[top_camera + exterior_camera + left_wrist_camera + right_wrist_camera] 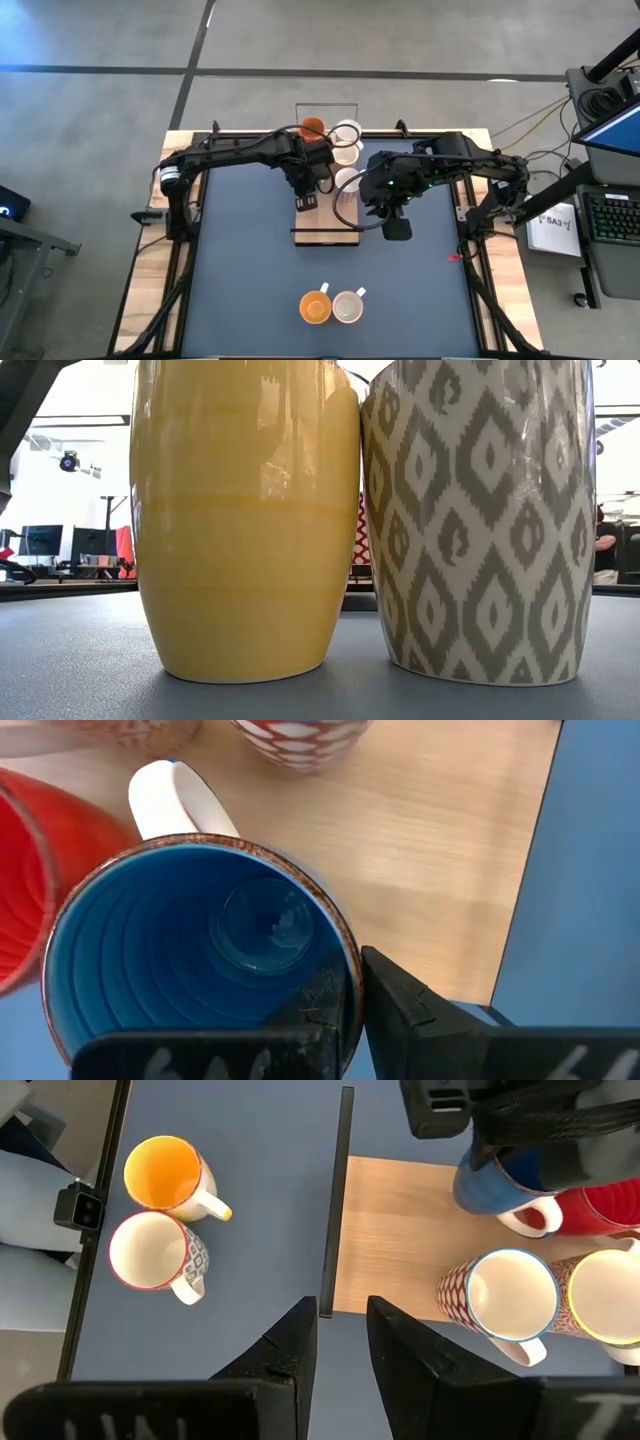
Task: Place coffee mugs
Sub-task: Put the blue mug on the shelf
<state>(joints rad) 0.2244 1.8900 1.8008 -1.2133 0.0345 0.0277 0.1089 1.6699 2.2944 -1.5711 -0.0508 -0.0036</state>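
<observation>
Wooden tray [440,850]: left gripper [350,1010] pinches blue mug [190,960] rim between jaws; glazed, slippery, brittle. Right gripper [340,1342] part-open, empty.

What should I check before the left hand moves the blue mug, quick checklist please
1. Left hand clamped on the blue mug's rim: ok.
2. Blue mug clear of the red mug: not ok, they sit tight together.
3. Blue mug lifted off the wooden tray: cannot tell.
4. Right hand open and holding nothing: ok.
5. Two mugs at the front, the orange mug and the white mug, upright: ok.
</observation>
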